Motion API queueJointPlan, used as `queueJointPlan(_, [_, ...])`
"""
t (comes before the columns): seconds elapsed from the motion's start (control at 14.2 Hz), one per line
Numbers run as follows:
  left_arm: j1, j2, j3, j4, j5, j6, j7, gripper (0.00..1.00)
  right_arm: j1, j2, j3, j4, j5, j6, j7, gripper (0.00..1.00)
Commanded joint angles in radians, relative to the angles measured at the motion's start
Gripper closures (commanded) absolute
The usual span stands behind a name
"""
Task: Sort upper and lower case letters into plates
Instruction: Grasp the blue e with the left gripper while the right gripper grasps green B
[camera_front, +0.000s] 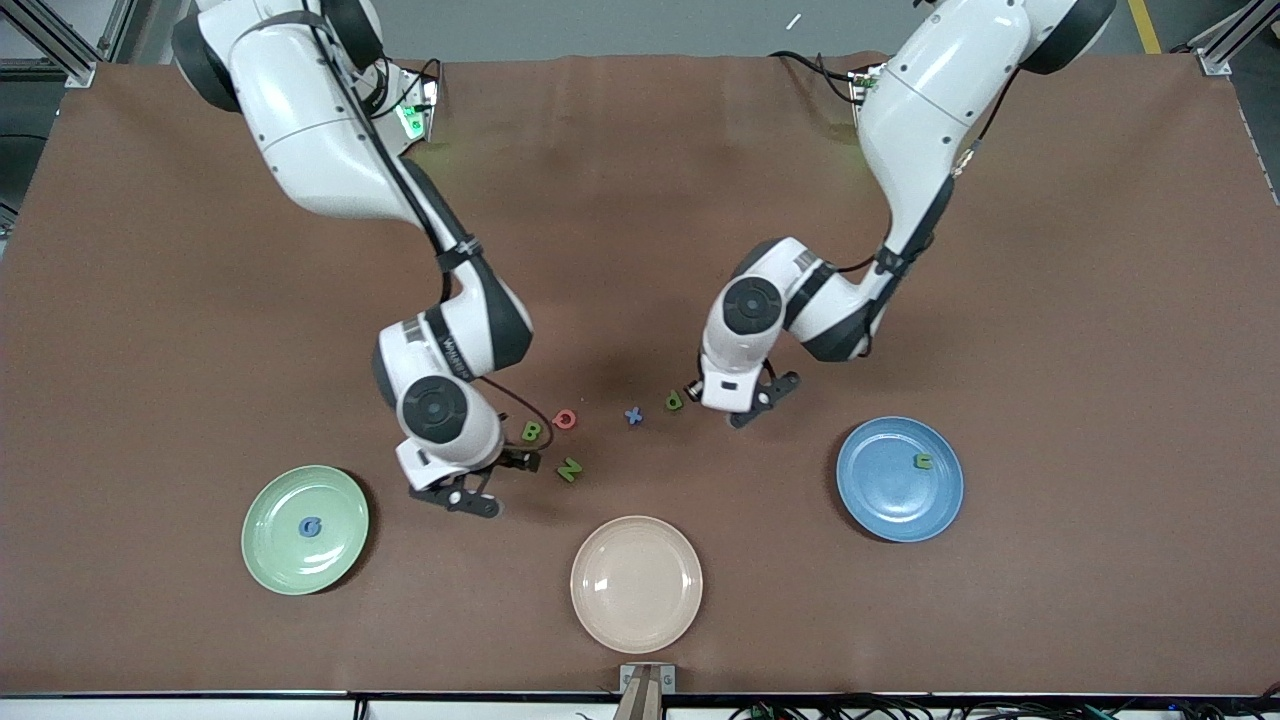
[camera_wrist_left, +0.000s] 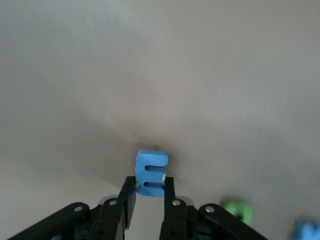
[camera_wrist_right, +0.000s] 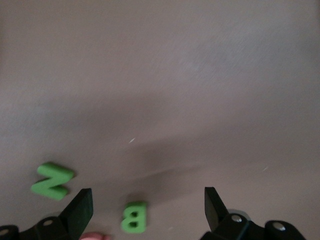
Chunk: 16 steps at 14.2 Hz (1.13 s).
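The left hand pinches a small blue foam letter E between its two black fingers, low over the brown cloth-covered surface, just beside a small green foam lowercase letter and near the glossy round blue plate, which carries one small green letter. The right hand has its fingers spread wide with nothing between them, above a green foam letter B, with a green foam letter N close by and a red foam letter beside the B. A small blue foam letter x lies between that cluster and the green lowercase letter. The glossy round pale green plate sits toward the right arm's end of the surface, nearer to the front camera than the right hand, and holds one blue letter. A cream-beige round plate lies between the two plates, nearest the front camera.
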Motion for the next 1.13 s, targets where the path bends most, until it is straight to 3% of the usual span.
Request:
queueJointPlan(0.0, [0.087,-0.076,0.012,-0.003,0.04,-0.042,-0.006,1.0,0.027,-0.015,-0.009,-0.083,0.021,0.068,0.082,0.05])
queueJointPlan(0.42, [0.261,-0.076,0.025,0.012,0.084,-0.043,0.151,0.98,0.055,-0.02,-0.009,-0.128,0.021,0.075,0.128,0.34])
queueJointPlan(0.56, [0.31,-0.061,0.024,0.012,0.086,-0.043,0.212,0.78,0.056,-0.02,-0.009,-0.136,0.021,0.073,0.135,0.45])
queueJointPlan(0.63, [0.313,-0.058,0.024,0.012,0.084,-0.043,0.226,0.45,0.056,-0.021,-0.009,-0.142,0.021,0.076,0.135,0.5])
queueJointPlan(0.7, [0.311,-0.053,0.024,0.007,0.084,-0.043,0.221,0.0,0.058,-0.021,-0.009,-0.143,0.021,0.076,0.135,0.56])
queueJointPlan(0.85, [0.298,-0.061,0.016,0.007,0.08,-0.046,0.211,0.0,0.061,-0.023,-0.009,-0.145,0.021,0.075,0.135,0.68])
queueJointPlan(1.06, [0.241,-0.076,-0.047,0.015,0.073,-0.134,0.191,0.0,0.058,-0.029,-0.012,-0.136,0.02,0.067,0.135,0.96])
